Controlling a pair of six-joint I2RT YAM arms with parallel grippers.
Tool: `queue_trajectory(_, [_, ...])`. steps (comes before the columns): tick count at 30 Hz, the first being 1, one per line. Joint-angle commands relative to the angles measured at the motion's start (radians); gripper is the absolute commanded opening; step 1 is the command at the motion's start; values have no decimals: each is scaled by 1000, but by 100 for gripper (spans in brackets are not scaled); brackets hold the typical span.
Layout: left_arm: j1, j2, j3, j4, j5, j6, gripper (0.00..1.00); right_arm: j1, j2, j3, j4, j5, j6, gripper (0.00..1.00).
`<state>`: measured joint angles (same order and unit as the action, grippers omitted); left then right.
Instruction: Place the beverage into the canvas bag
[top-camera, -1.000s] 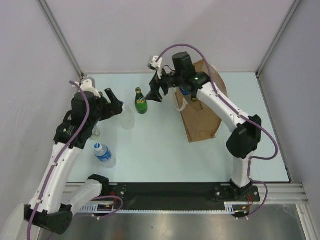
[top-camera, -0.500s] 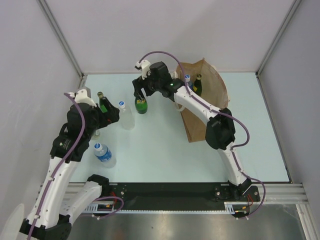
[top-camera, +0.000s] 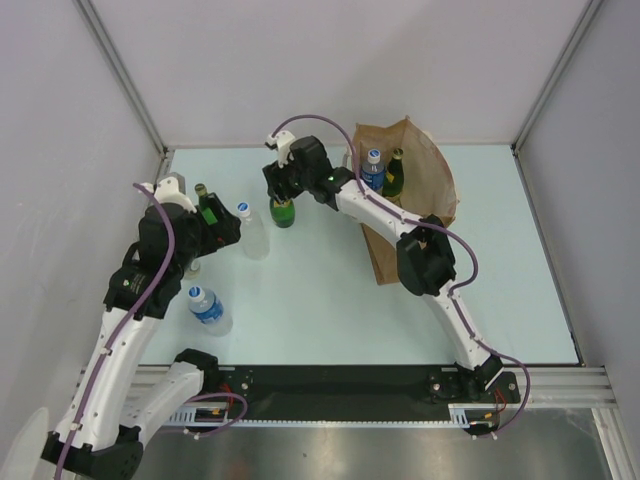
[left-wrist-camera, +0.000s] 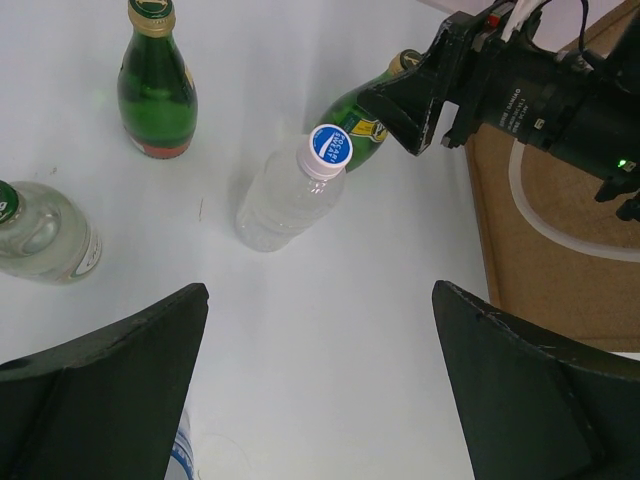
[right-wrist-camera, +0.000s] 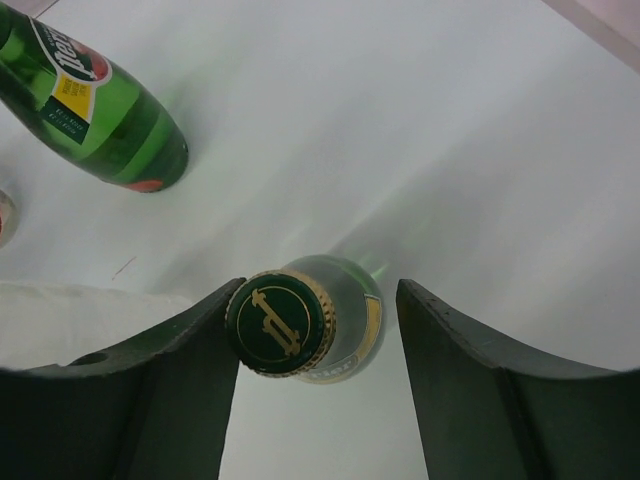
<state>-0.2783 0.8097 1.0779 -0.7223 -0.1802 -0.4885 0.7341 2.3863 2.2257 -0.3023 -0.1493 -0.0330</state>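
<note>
The beverage in play is a green glass bottle (top-camera: 283, 212) standing upright at the back of the table. My right gripper (top-camera: 284, 186) is down over its neck. In the right wrist view the dark green and gold cap (right-wrist-camera: 280, 325) sits between the fingers of the right gripper (right-wrist-camera: 320, 300). The left finger is beside the cap and a gap shows on the right, so the jaws are open around it. The canvas bag (top-camera: 408, 215) stands upright to the right and holds a blue-capped bottle (top-camera: 373, 168) and a green bottle (top-camera: 395, 172). My left gripper (left-wrist-camera: 320, 290) is open and holds nothing.
A second green bottle (top-camera: 205, 204) stands by my left gripper (top-camera: 225, 228). A clear bottle (top-camera: 255, 233) stands between the two green ones. A blue-labelled water bottle (top-camera: 208, 308) and a small glass bottle (left-wrist-camera: 40, 232) are at the left. Grey walls enclose the table.
My right arm swung left from the bag's mouth and came down over the green bottle, its jaws narrowing. The left arm drew back slightly, uncovering the second green bottle.
</note>
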Motion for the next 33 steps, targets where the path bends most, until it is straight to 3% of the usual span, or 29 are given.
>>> queue_trajectory(1, [8,-4,-3,18,5,7,100,11,7,48,92,36,-33,65])
queue_trajectory(8, [8,-9,-12,18,4,4,100,13,-6,26,130,34,-44,63])
queue_trajectory(13, [8,-9,-16,21,8,-4,100,18,-6,25,126,13,-44,51])
queue_trajectory(16, [8,-10,-16,21,8,-5,100,19,-12,23,120,-9,-48,37])
queue_trajectory(17, [8,-12,-18,21,7,-8,100,19,-18,23,120,-15,-53,23])
queue_trajectory(22, [8,-30,-29,23,8,-15,100,8,-99,12,141,-82,-73,0])
queue_trajectory(33, [8,-4,-36,76,50,-16,100,-116,-358,-3,26,-496,-125,0])
